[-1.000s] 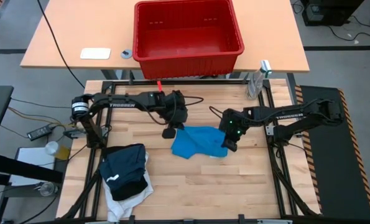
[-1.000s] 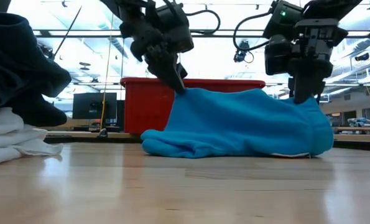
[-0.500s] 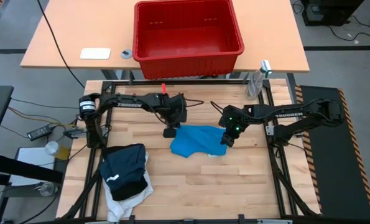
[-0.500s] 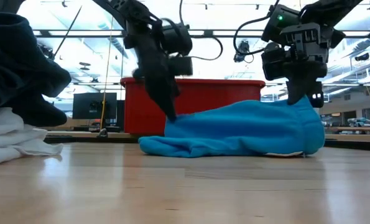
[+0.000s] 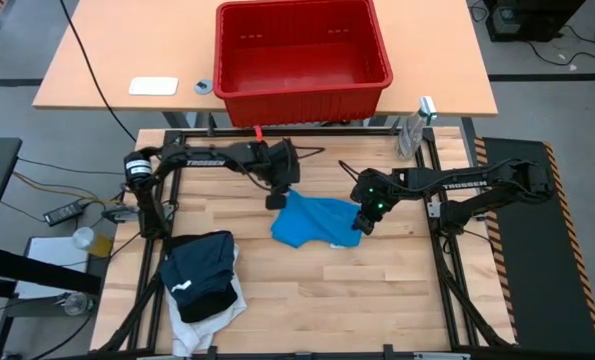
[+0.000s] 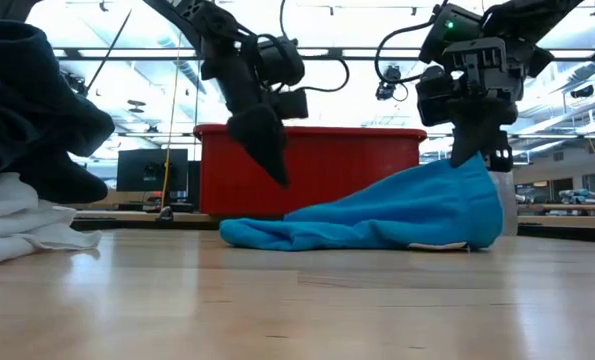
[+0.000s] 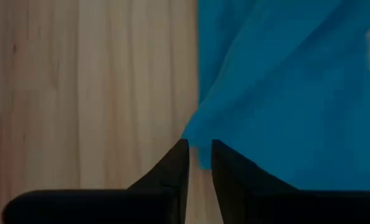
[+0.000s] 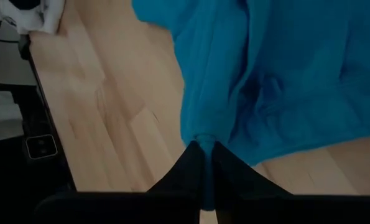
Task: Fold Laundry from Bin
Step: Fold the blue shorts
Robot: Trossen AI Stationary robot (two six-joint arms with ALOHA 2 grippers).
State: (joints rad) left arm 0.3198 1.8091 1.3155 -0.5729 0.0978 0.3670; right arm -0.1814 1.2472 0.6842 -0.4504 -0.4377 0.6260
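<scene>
The left gripper has released the blue garment: its fingers stand slightly apart, clear above the cloth's now-slumped left end. The right gripper stays clamped on the raised right end. The garment lies mid-table, well apart from the bin, with folding judged unfinished.

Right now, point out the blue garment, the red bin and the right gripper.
blue garment [image 5: 312, 222]: high view, middle of the cloth spread on the table.
red bin [image 5: 302, 88]: high view, its near rim.
right gripper [image 6: 474, 157]: low view, fingertips pinched on the blue garment's raised end.
</scene>
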